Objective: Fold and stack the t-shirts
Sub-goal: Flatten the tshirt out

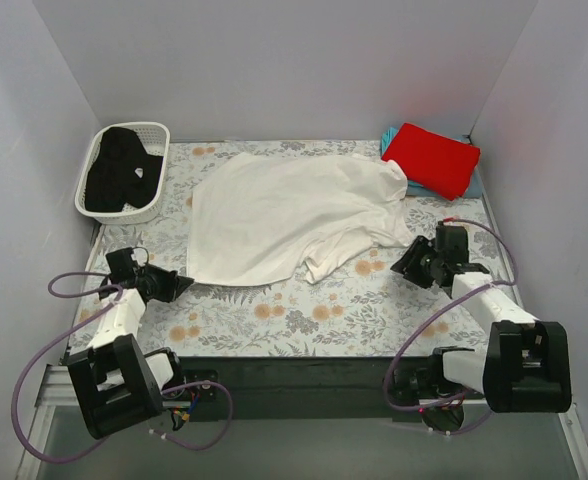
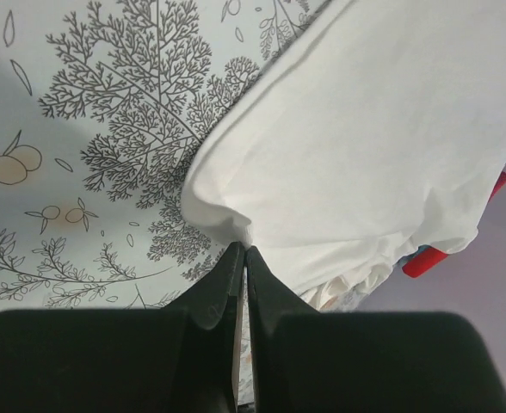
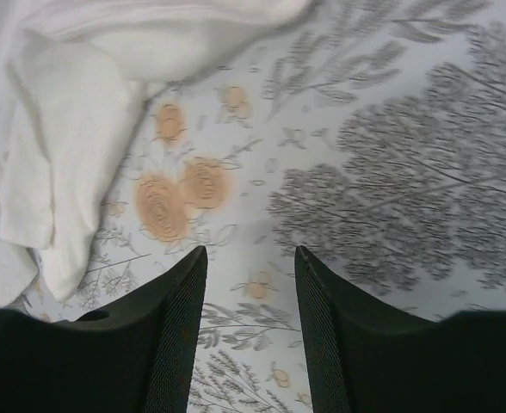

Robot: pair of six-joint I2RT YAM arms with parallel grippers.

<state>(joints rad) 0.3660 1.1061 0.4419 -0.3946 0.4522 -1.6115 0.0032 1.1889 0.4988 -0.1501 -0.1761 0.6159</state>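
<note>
The large white t-shirt [image 1: 284, 215] lies spread on the floral table cloth, its printed side hidden. My left gripper [image 1: 181, 284] is shut on its near left corner [image 2: 227, 211], low at the cloth. My right gripper [image 1: 406, 262] is open and empty, just above the table cloth beside the shirt's crumpled right sleeve [image 3: 55, 129]. The folded red t-shirt [image 1: 431, 157] lies on the teal one [image 1: 466, 188] at the back right. The black t-shirt [image 1: 122, 170] sits bunched in the basket.
The white lattice basket [image 1: 134, 130] stands at the back left. White walls enclose the table on three sides. Bare floral table cloth [image 1: 304, 315] shows between the shirt and the near edge.
</note>
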